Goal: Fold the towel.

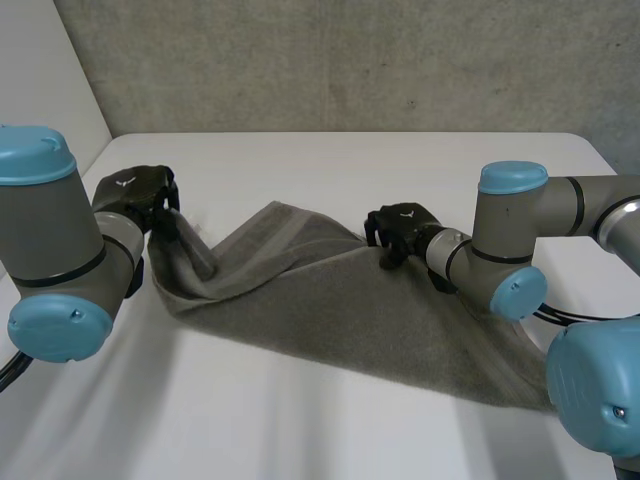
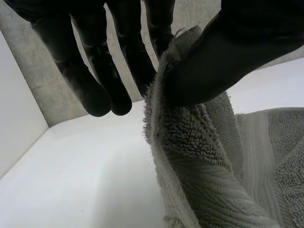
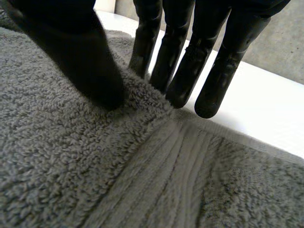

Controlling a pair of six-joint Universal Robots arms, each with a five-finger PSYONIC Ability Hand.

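Both hands [image 1: 135, 192] [image 1: 398, 228] apparently pinch the towel [image 1: 320, 290].

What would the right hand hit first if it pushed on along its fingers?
The towel. The right hand points mostly sideways at the far edge, pinching a ridge of cloth between fingers and thumb. The fingertips seem on it, though depth is unclear. The table lies underneath.
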